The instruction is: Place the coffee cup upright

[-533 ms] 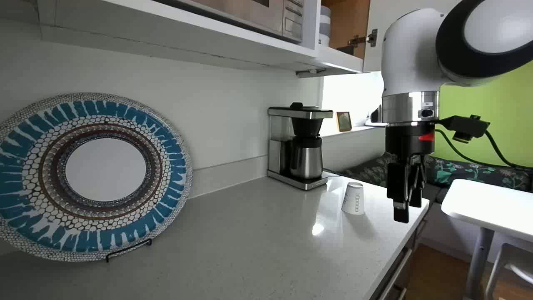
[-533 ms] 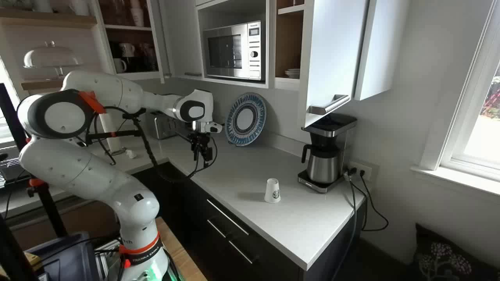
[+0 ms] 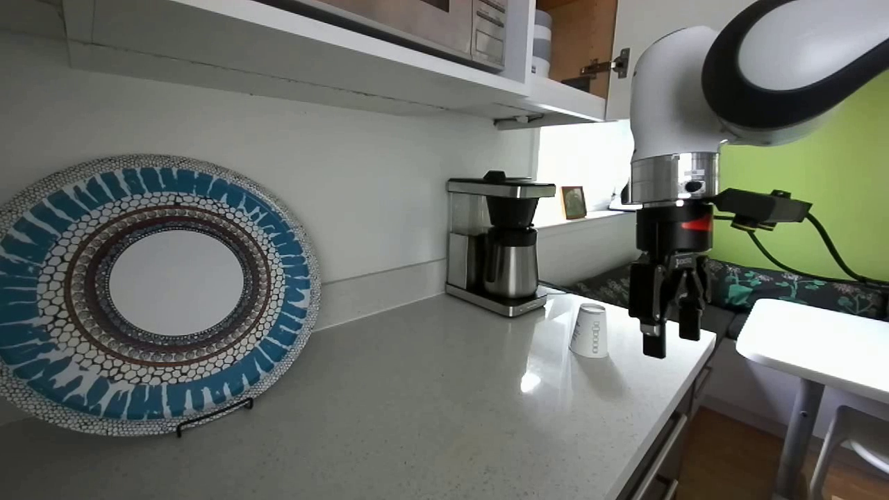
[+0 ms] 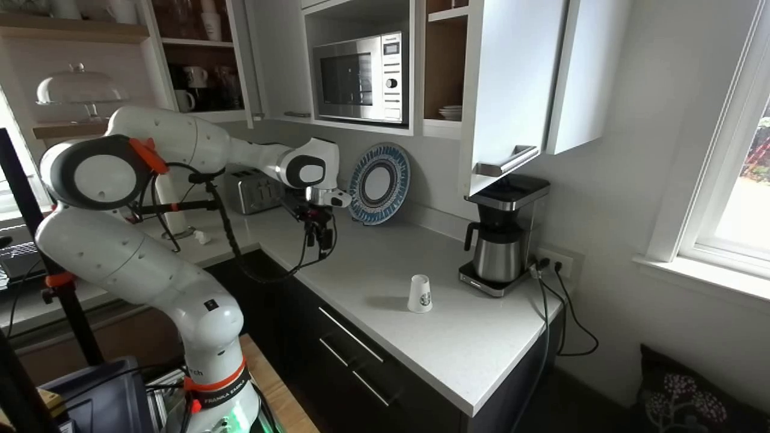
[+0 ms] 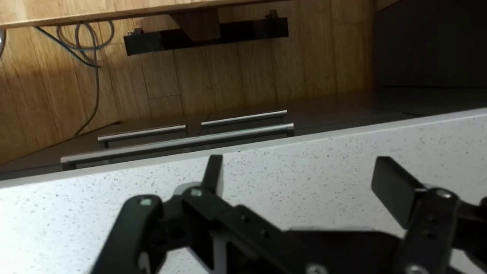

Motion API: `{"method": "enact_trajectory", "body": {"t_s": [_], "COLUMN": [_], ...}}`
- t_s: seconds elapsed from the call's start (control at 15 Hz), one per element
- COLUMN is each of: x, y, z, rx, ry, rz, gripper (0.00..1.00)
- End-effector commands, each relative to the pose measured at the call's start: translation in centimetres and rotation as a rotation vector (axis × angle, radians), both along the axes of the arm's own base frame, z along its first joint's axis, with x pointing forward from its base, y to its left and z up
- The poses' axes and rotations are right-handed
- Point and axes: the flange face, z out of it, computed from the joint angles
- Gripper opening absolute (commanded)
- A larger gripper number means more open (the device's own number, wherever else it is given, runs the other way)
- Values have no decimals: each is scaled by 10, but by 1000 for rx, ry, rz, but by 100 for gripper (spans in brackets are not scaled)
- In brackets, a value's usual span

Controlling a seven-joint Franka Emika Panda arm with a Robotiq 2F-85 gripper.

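Kitchen: microwave, coffee maker, toaster, countertop.

I see the pincer gaping above a pale, speckled table; past its fingertips run metal drawer handles, and farther out from it a cable lies looped on the wooden floor.

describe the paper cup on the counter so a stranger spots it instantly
On the pale countertop, find the coffee maker. In front of it, and apart from it, stands the paper cup. Unlike that tall machine, it is small and white with a round logo, standing mouth down, narrow end up.
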Motion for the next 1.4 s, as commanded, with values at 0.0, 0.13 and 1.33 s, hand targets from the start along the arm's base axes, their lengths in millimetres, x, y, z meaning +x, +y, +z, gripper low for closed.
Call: {"method": "enact_trajectory", "body": {"t_s": [0.0, 0.13, 1.33], "x": [34, 48, 75], "y": [-37, -59, -205], "z": [-5, -7, -53], "rx": [12, -3, 9], "ry": [71, 79, 218], "rz": [-184, -291, -939], "gripper": [100, 100, 100]}}
